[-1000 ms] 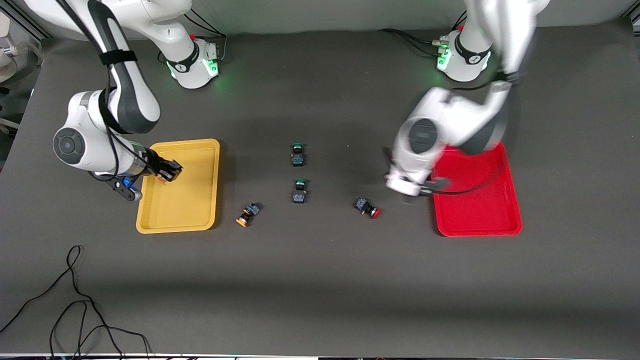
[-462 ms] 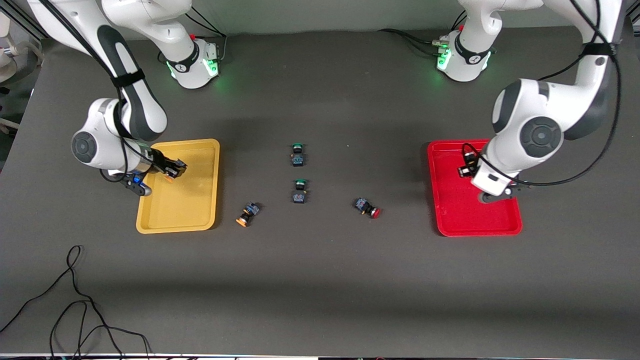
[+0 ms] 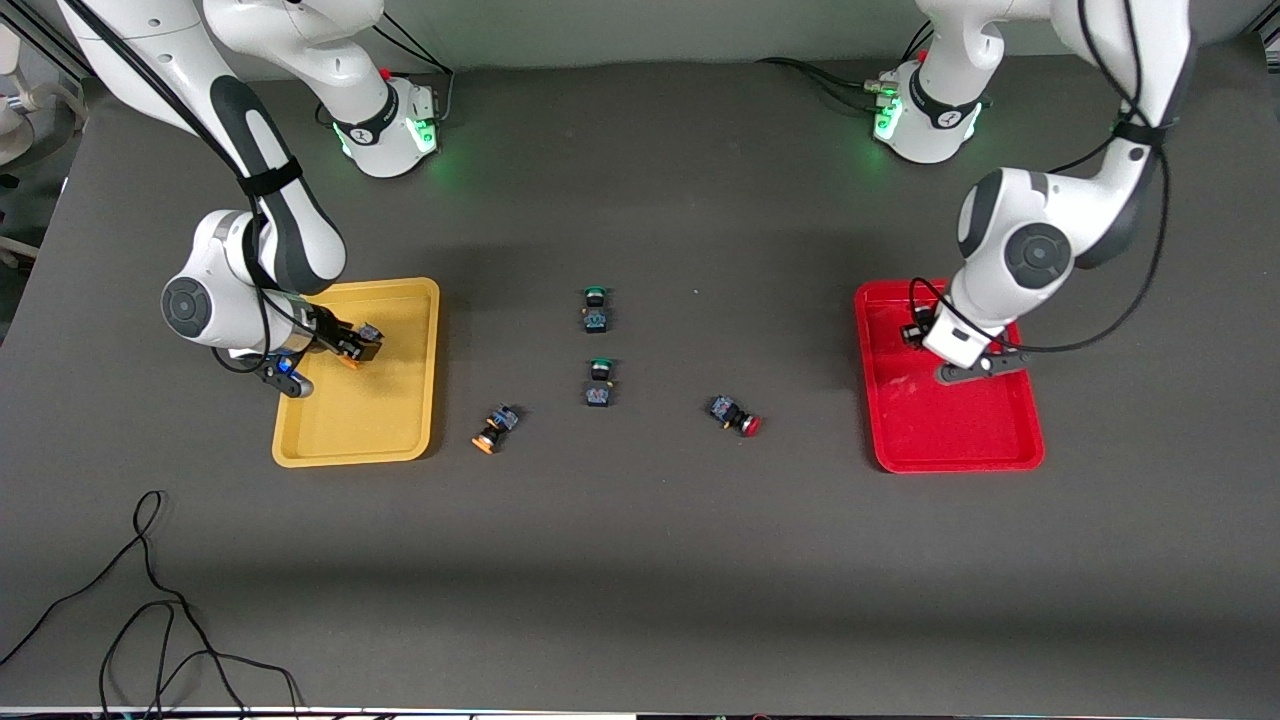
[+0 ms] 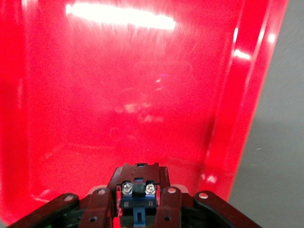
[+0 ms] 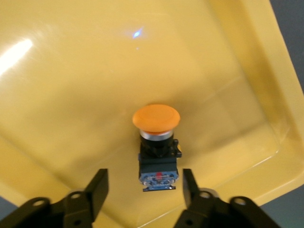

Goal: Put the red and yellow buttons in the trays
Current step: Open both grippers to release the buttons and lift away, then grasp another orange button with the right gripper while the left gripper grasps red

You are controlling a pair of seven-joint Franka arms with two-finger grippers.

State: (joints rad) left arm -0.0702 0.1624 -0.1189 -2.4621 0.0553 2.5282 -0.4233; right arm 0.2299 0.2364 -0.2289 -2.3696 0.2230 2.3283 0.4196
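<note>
My right gripper (image 3: 357, 345) is open low over the yellow tray (image 3: 370, 420). In the right wrist view an orange-yellow-capped button (image 5: 156, 118) lies on the tray floor (image 5: 71, 95). The gripper's (image 5: 144, 183) fingers stand on either side of its body, not touching it. My left gripper (image 3: 912, 333) is over the red tray (image 3: 960, 440), shut on a button's black-and-blue body (image 4: 137, 180); its cap is hidden. A second orange-yellow button (image 3: 490, 432) and a red-capped button (image 3: 738, 416) lie on the table between the trays.
Two green-capped buttons (image 3: 595, 308) (image 3: 599, 382) lie mid-table, one nearer the front camera than the other. A black cable (image 3: 150, 600) loops on the table near the front edge, at the right arm's end.
My left arm has swung from beside the red tray to over it, carrying its button. My right gripper has shifted a little farther over the yellow tray's floor.
</note>
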